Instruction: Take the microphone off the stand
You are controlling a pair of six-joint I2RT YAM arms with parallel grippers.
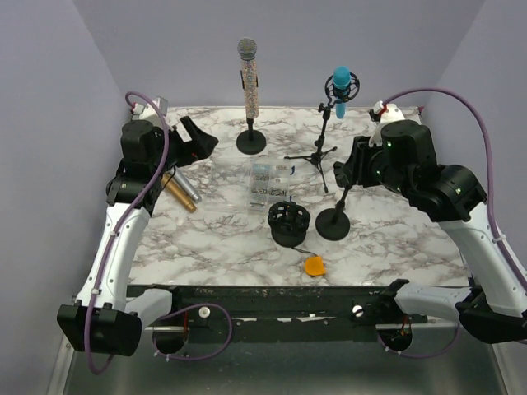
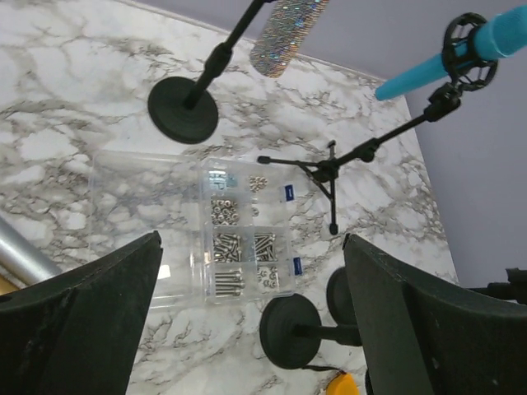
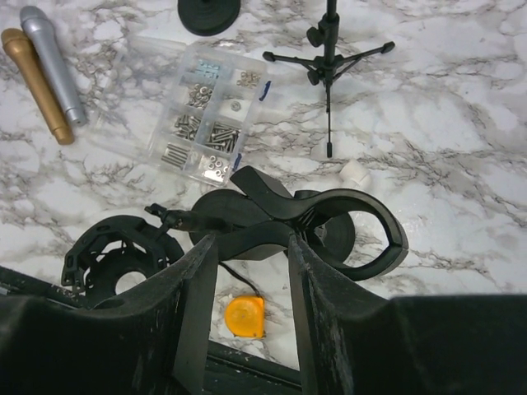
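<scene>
While the marble table (image 1: 395,247) carries three stands, only two of them hold anything: the glitter microphone (image 1: 248,78) stands upright in the round-base stand (image 1: 251,141) at the far middle, and the blue microphone (image 1: 339,85) sits atop the tripod stand (image 1: 317,155) to its right. The left gripper (image 1: 200,140) hangs with jaws spread wide and empty, well short of either. The right gripper (image 3: 251,247) has its jaws part open around the neck of the empty clip (image 3: 350,200) on the near stand (image 1: 333,224). Any lift or twist from a grip there would likely tip this light stand, or drag it into the tripod's leg or the parts box (image 1: 268,185), and no microphone would come free.
</scene>
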